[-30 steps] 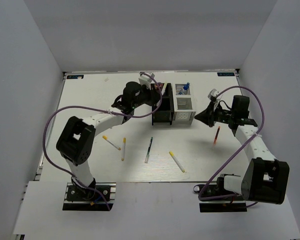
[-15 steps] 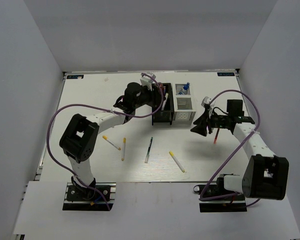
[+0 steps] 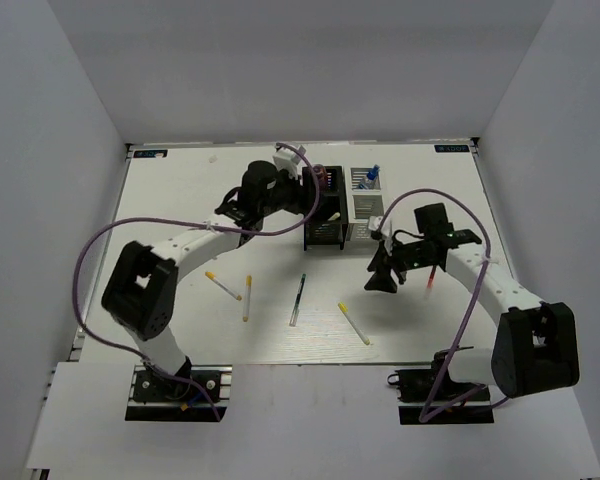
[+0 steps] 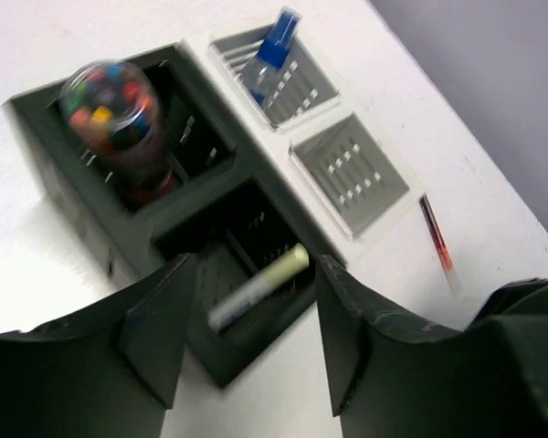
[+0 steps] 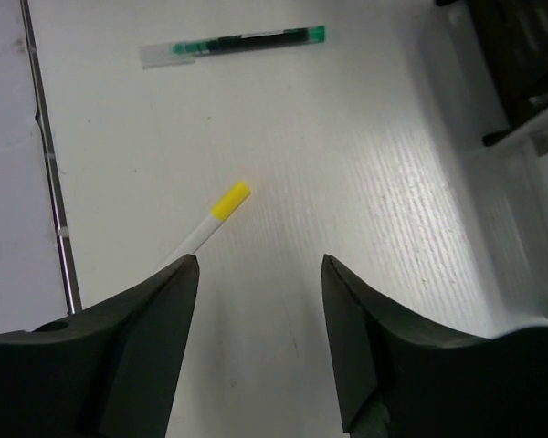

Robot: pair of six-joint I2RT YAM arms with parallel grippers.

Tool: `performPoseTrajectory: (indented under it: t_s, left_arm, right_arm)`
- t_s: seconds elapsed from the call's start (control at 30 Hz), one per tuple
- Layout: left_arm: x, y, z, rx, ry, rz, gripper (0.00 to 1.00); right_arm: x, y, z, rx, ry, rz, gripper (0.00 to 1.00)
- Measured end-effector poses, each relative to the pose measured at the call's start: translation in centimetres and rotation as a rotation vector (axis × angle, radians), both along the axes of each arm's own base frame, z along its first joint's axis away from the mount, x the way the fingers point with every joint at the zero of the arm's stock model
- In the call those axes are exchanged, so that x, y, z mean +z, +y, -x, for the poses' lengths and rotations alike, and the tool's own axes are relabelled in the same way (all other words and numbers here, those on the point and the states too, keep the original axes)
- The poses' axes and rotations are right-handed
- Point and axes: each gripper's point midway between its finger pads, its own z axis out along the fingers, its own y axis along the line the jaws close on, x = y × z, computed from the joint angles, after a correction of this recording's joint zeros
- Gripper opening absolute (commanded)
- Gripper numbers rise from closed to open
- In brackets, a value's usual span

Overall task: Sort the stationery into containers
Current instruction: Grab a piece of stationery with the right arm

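- Black slotted pen holder (image 3: 325,230), upper centre, contains a pink tube (image 4: 112,109) and a white yellow-tipped pen (image 4: 258,285); left claw (image 4: 253,301) open above it.
- Right claw (image 5: 258,274) open over another yellow-tipped pen (image 5: 205,224) on the white desk (image 5: 347,137).

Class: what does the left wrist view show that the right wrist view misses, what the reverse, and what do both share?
Only left wrist: a round-topped tube of coloured beads and a pale-ended white pen inside the black slotted holder, a blue-capped clear bottle in the white slotted holder, a red pen. Only right wrist: a dark green-tipped pen and a yellow-ended white pen. Both: the white tabletop, plus an open pincer: left pincer, right pincer.
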Motion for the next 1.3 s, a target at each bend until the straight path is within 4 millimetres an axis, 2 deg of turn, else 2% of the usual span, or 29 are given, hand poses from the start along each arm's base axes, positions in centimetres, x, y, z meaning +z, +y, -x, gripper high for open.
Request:
performPoseTrajectory:
  t_s: [0.07,0.1,0.13,0.17,0.23,0.3,0.4,0.53,0.67,0.8,0.87,1.07,1.3]
  left_arm:
    - [1.5,1.4,1.1,0.035,0.029,-0.017,0.70]
    - [2.5,2.2,1.8,0.059,0.043,-0.025,0.76]
    - [3.3,3.2,2.4,0.090,0.049,-0.035,0.83]
    - [4.4,4.3,3.1,0.124,0.052,-0.038,1.00]
    - [5.7,7.0,5.4,0.198,0.069,-0.029,1.00]
    - [6.0,10.0,8.2,0.276,0.097,-0.001,1.00]
    - [4.5,14.1,12.1,0.392,0.158,0.043,1.00]
    - [0.8,17.1,15.3,0.508,0.269,0.076,1.00]
    - [-2.1,17.9,16.2,0.570,0.374,0.046,1.00]
    - [-4.6,18.3,16.5,0.602,0.451,-0.022,1.00]
    - [-5.3,18.4,16.7,0.608,0.473,-0.046,1.00]
    - [-5.2,18.7,16.9,0.616,0.472,-0.052,1.00]
    - [-5.1,18.7,17.1,0.614,0.471,-0.048,1.00]
  right_arm:
    - [-0.6,0.9,0.9,0.036,0.003,0.045,0.57]
    - [-0.9,1.4,1.4,0.056,0.007,0.065,0.57]
    - [-1.2,1.9,2.0,0.076,0.017,0.091,0.57]
    - [-1.7,2.5,2.6,0.090,0.034,0.117,0.57]
    - [-2.7,3.3,3.7,0.112,0.062,0.177,0.57]
    - [-3.9,4.0,4.4,0.111,0.093,0.239,0.63]
    - [-5.5,4.6,5.0,0.085,0.122,0.333,0.63]
    - [-6.9,4.7,4.9,0.000,0.128,0.430,0.62]
    - [-7.9,4.5,3.9,-0.091,0.095,0.498,0.57]
    - [-9.8,4.2,3.7,-0.157,0.095,0.589,0.54]
    - [-9.8,4.9,3.4,-0.182,0.082,0.587,0.54]
    - [-10.0,5.5,3.6,-0.224,0.032,0.619,0.50]
    - [-10.0,5.7,3.9,-0.239,0.047,0.633,0.40]
